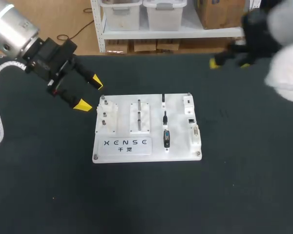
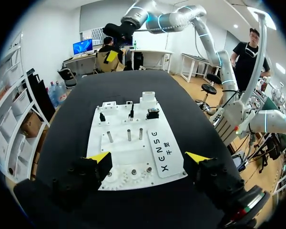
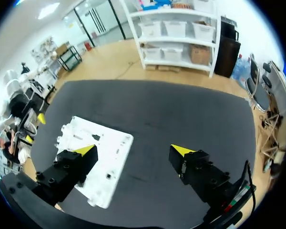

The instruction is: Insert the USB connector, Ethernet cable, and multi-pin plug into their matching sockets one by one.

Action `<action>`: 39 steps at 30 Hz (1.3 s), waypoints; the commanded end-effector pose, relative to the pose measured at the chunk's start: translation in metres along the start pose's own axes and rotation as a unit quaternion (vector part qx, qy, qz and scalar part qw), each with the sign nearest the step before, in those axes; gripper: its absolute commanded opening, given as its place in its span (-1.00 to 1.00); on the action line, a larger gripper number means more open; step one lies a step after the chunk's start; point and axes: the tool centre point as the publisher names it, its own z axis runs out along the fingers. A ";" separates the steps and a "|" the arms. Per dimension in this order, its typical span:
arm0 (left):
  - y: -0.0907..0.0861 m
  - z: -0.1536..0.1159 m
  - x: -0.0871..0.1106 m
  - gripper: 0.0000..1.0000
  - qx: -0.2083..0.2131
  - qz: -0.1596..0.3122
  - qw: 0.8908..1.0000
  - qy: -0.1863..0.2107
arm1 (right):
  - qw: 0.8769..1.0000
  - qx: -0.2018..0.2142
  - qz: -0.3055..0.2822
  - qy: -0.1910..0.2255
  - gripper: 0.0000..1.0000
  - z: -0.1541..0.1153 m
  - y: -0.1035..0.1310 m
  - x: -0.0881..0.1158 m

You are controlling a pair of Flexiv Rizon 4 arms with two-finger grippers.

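Left claw (image 1: 89, 92): fingers spread wide, nothing between them. It hangs above the table (image 1: 244, 185) just off the far left corner of the board (image 1: 178, 146). In its own wrist view the board lies ahead of and below the yellow tips.

Right claw (image 3: 133, 150): also spread wide and empty. It sits over the far right part of the table, well apart from the board. In its wrist view one finger stands in front of the board's near edge without touching it.

Table: dark, matte top. The white board lies flat near its middle.

Board, by size of fittings:
- Label plate (image 1: 127, 145) with dark lettering, along the near left edge.
- Peg block (image 1: 139, 117) in the middle, with upright metal pins.
- Gear block (image 1: 106, 114) at the left end, nearest the left claw.

Task items are three dark plugs in one column, right of the peg block:
- Multi-pin plug (image 1: 166, 138), the largest, nearest the front edge.
- Ethernet cable (image 1: 164, 117), in the middle of the column.
- USB connector (image 1: 163, 99), thin, at the far edge.

Sockets run along the right edge, each near its plug but apart from it: multi-pin socket (image 1: 195, 131), Ethernet socket (image 1: 191, 119), USB socket (image 1: 188, 101) in a small white block. None of the plugs is seated yet.
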 end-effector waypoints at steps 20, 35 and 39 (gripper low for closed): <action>0.001 -0.001 0.001 1.00 0.002 0.001 1.000 0.000 | 0.977 0.166 0.072 0.111 1.00 0.135 0.092 0.034; 0.001 -0.001 0.001 1.00 0.002 0.001 1.000 0.000 | 0.979 0.159 0.082 0.102 1.00 0.130 0.093 0.038; 0.001 -0.001 0.001 1.00 0.002 0.001 1.000 0.000 | 0.979 0.159 0.082 0.102 1.00 0.130 0.093 0.038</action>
